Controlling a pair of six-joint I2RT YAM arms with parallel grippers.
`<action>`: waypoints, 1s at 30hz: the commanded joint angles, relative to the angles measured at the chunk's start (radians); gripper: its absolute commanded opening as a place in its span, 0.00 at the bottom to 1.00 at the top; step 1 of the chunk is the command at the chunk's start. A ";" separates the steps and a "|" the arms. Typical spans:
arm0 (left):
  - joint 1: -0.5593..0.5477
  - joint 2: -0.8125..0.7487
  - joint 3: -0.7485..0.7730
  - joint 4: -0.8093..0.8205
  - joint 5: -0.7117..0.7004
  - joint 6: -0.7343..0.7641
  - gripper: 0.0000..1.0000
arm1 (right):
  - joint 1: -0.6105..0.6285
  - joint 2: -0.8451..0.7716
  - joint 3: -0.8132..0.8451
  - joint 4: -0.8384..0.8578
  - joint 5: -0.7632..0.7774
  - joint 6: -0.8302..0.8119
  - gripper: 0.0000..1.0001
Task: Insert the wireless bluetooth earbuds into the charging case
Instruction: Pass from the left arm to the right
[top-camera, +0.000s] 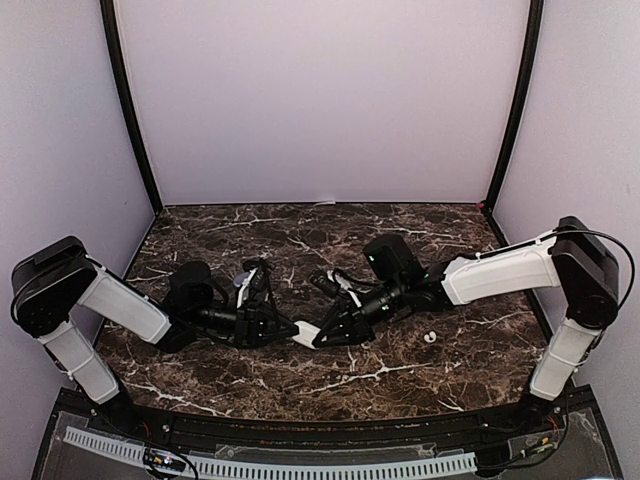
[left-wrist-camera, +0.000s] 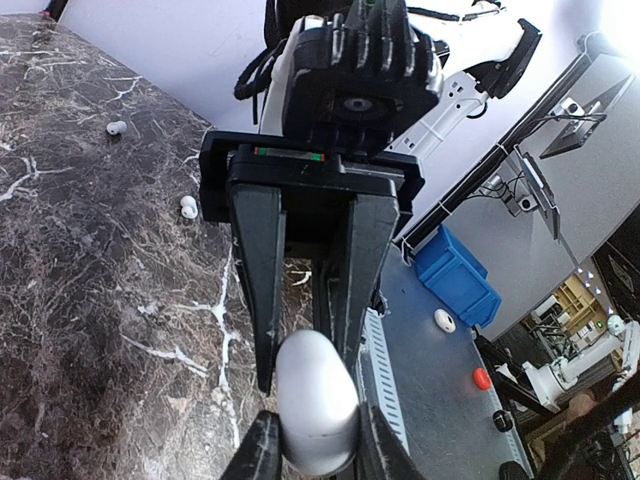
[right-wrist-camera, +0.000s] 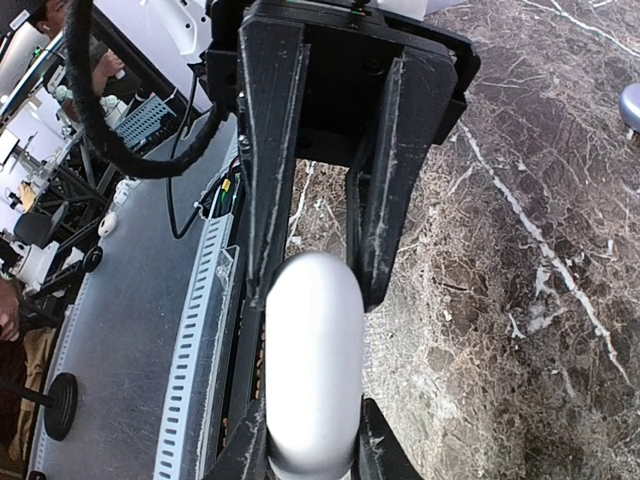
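A white oval charging case (top-camera: 305, 337) hangs well above the marble table, lid closed, between both grippers. My left gripper (top-camera: 290, 330) comes from the left and is shut on one end of the case (left-wrist-camera: 317, 400). The right gripper (top-camera: 322, 333) comes from the right, its fingers pressed against both sides of the other end (right-wrist-camera: 313, 360). One small white earbud (top-camera: 429, 337) lies on the table to the right of the grippers. In the left wrist view two white earbuds (left-wrist-camera: 116, 127) (left-wrist-camera: 188, 206) lie on the marble beyond the right arm.
A slotted white cable duct (top-camera: 300, 468) and a metal shelf run along the near edge below the table. A blue bin (left-wrist-camera: 455, 275) stands off the table. A pale rounded thing (right-wrist-camera: 632, 105) shows at the right wrist view's edge. Purple walls close in three sides.
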 joint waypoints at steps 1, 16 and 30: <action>-0.002 -0.041 0.009 0.008 -0.001 0.022 0.23 | 0.003 0.010 0.030 -0.001 -0.046 -0.015 0.17; -0.002 -0.050 -0.018 0.011 -0.028 0.020 0.65 | 0.002 -0.016 0.023 0.003 -0.029 -0.018 0.00; -0.025 -0.037 -0.056 0.063 -0.040 0.098 0.67 | 0.003 -0.017 0.036 0.022 0.010 -0.007 0.00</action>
